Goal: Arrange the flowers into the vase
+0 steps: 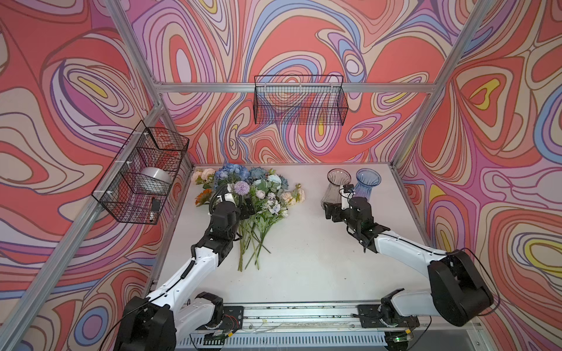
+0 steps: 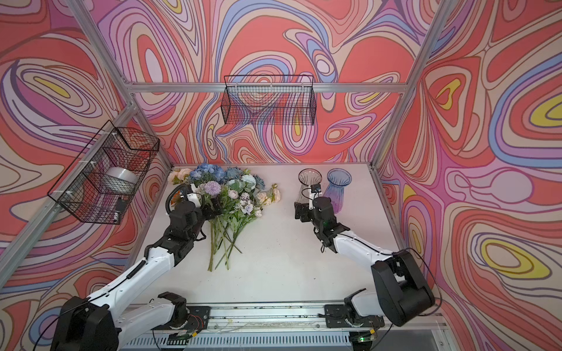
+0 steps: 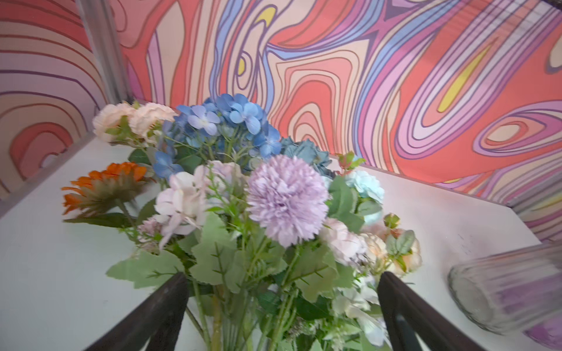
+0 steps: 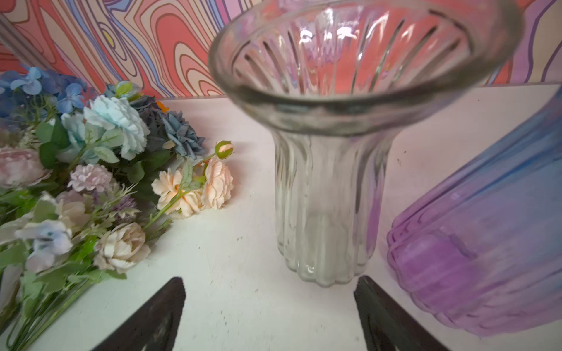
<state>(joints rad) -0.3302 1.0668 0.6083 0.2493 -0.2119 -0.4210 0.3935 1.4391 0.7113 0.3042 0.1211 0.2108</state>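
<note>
The flowers (image 1: 255, 197) lie in one big heap on the white desk (image 1: 304, 258), at the back on the left. Their blooms point to the back wall and their green stems point to the front. None is in a vase yet.

The left fingers (image 3: 164, 304) are spread wide. They sit on each side of the leaves and stems and are not closed on anything. The right fingers (image 4: 158, 313) are wide too, right in front of the foot of the clear vase (image 4: 328, 197). I can't tell if they touch it. A blue and purple vase (image 4: 474, 243) stands just beside it.

I think the flowers are very light. The blooms look soft and would squash, so they are a bad place to pinch. The stems look thin and a bit stiff, so low on a bare stem, under the leaves, is the best place to hold. The stems cross each other, so pulling one may drag its neighbours along.

The clear vase looks like glass, hard and smooth. It could slip, tip over or break. Its top is wide, so stems should drop in easily.
</note>
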